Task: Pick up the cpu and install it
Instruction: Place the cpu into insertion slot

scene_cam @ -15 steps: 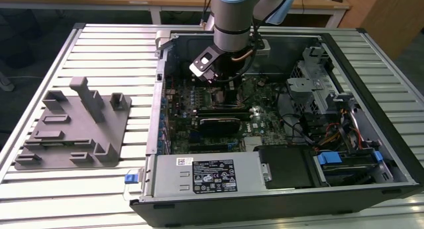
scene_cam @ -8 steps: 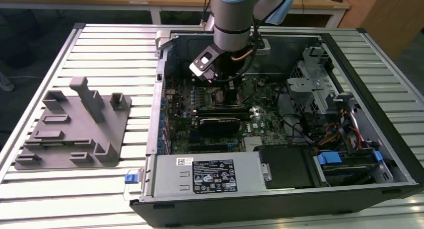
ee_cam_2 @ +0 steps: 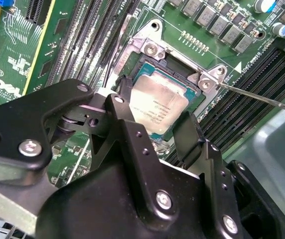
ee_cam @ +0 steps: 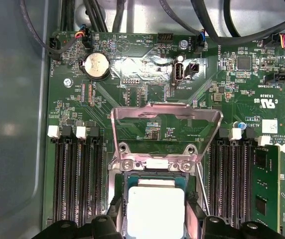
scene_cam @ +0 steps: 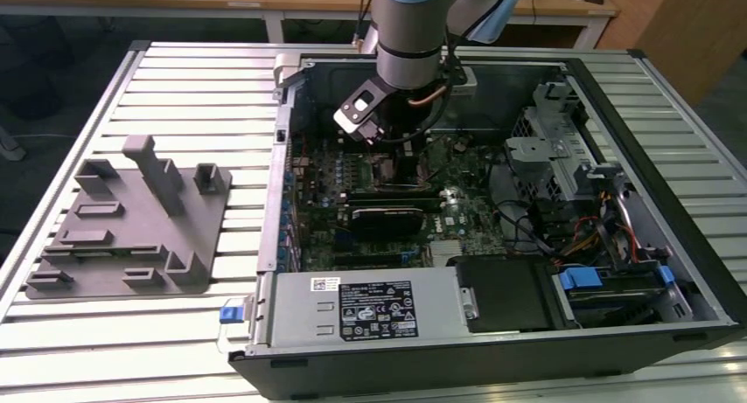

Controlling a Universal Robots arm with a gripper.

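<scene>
The robot arm (scene_cam: 408,36) reaches down into an open computer case (scene_cam: 653,97) in the upper middle of the exterior view. The case lies on a counter (scene_cam: 175,79) made of metal strips. A grey plastic fixture (scene_cam: 129,228) sits on the counter on the exterior view's left, well apart from the arm.

In the second wrist view the gripper (ee_cam_2: 155,108) is right over the socket (ee_cam_2: 180,74) on the green motherboard (ee_cam_2: 13,59). Its two black fingers (ee_cam_2: 188,133) are part open around the cpu (ee_cam_2: 158,102), one on each of two opposite sides. The cpu is flat and silver and is in the square hole of the socket. It is not clear if it is all the way down. In the first wrist view the socket's metal cover plate (ee_cam: 165,110) stands open, and long memory slots (ee_cam: 75,174) run on both sides of the cpu.
</scene>
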